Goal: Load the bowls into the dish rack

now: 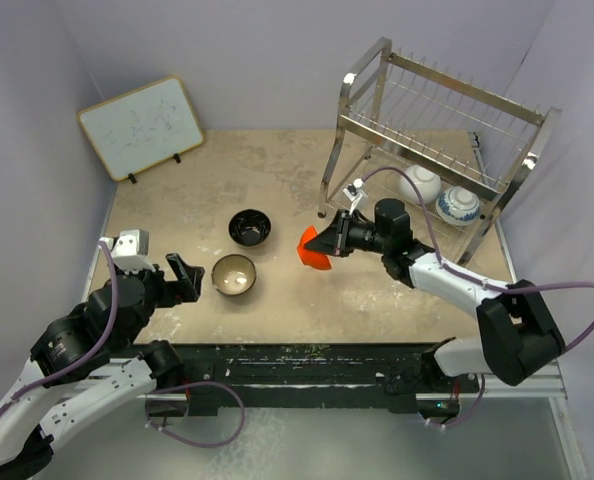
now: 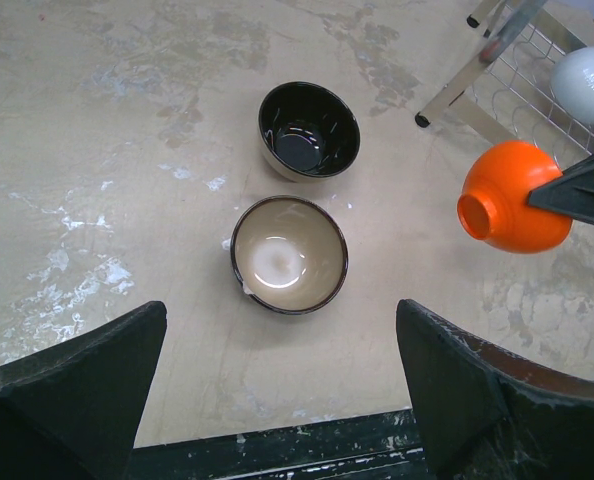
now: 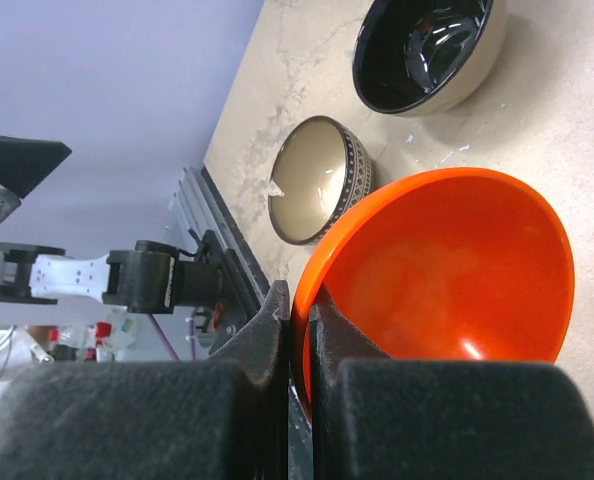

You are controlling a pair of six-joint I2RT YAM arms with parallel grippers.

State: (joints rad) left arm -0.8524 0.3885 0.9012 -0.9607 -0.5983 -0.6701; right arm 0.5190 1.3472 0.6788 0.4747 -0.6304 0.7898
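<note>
The step in hand is the carrying of the third bowl to the rack. The right gripper [image 3: 299, 312] is closed tight on the rim of the orange bowl [image 3: 447, 265], one finger inside the wall and one outside. The bowl is held tipped on its side, with its foot turned to the left, and it seems to hang free of the table [image 1: 277, 170], somewhat right of the middle. It is near the dish rack [image 1: 437, 130] but not yet inside it, just before the front left leg.

The rack stands at the far right corner of the table. Its lower tier already holds the white bowl [image 1: 420, 184] and, to the right of it, the blue-and-white bowl [image 1: 458, 205]; whether the two touch cannot be told.

The black bowl [image 1: 249, 227] and the tan bowl [image 1: 234, 274] sit upright on the table left of the middle, close together, the tan one nearer to the near edge. The left gripper [image 1: 185, 278] is wide open and holds nothing. It hangs just left of the tan bowl, which it faces.

The next move probably calls for the right arm to bring the orange bowl past the rack's frame and into the lower tier, to the left of the white bowl where there looks to be room. The pinch is only on the thin rim, so a turn of the wrist could let the glossy bowl slip. The bowl also must not strike the front leg or the white bowl.
</note>
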